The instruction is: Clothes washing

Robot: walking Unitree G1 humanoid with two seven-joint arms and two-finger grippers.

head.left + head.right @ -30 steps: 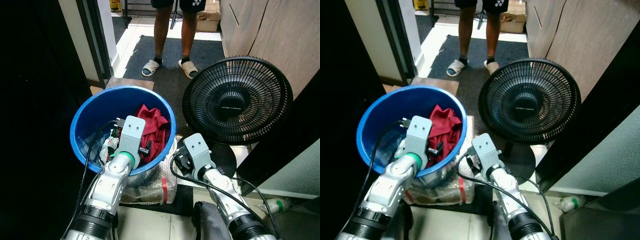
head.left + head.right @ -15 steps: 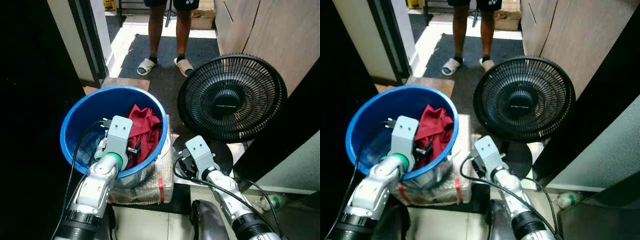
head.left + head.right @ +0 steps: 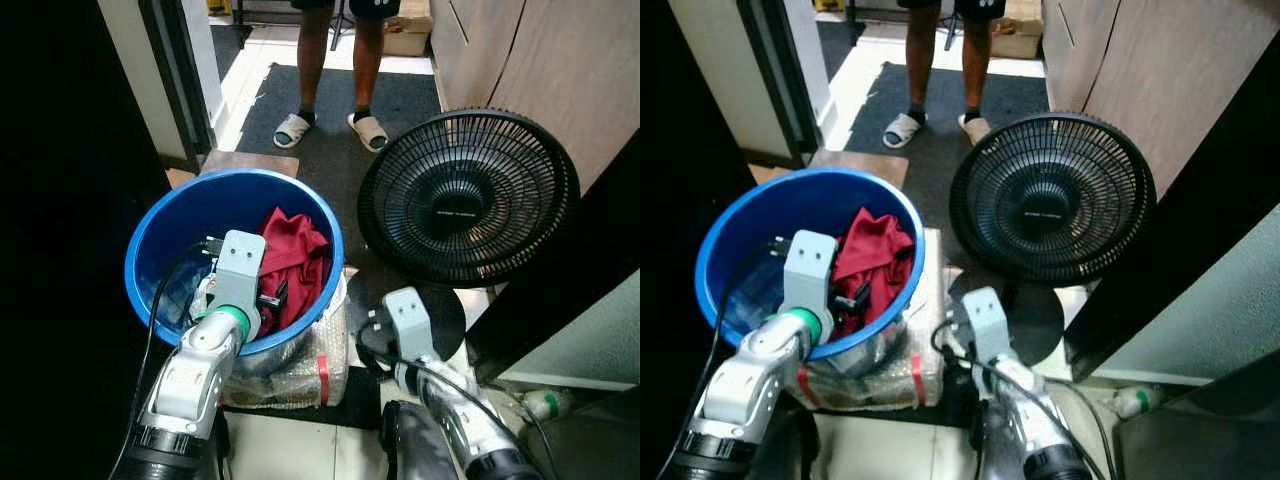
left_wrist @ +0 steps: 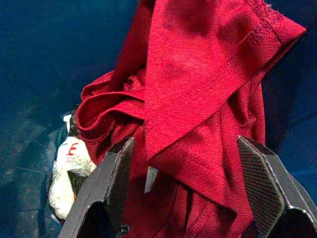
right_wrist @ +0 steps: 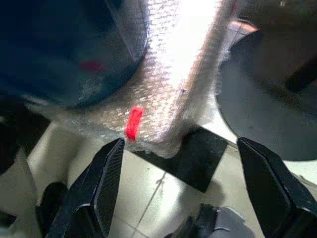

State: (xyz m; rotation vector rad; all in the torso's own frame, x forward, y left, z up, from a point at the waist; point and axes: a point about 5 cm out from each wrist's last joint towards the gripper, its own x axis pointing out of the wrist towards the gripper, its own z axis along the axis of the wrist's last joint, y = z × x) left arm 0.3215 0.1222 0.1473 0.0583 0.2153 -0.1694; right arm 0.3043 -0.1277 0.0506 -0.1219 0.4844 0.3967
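Two grippers up on my feed. Left gripper (image 4: 181,198) is down inside the blue bucket (image 3: 170,225), fingers spread wide, red garment (image 4: 198,99) bunched right between and ahead of them. I can't tell whether the pads touch the cloth; nothing is pinched. Off to one side of the left fingers, low in the bucket, I see a crumpled white wrapper (image 4: 67,168) with red print, partly tucked under the garment.

Right gripper (image 5: 181,186) hangs outside the bucket, fingers also apart, holding nothing. Straight ahead of it is a bubble-wrap bundle (image 5: 173,79) with a strip of red tape (image 5: 132,122); the bucket sits on top of that bundle. Under the bundle's near corner there's a dark mat (image 5: 198,158) on pale floor tiles.

From the head camera: black floor fan (image 3: 468,195) stands beyond the right gripper, just beside the bucket, round base (image 3: 455,315) close to the right wrist. Person's legs in sandals (image 3: 332,128) stand on the dark carpet (image 3: 340,150), well beyond both grippers.
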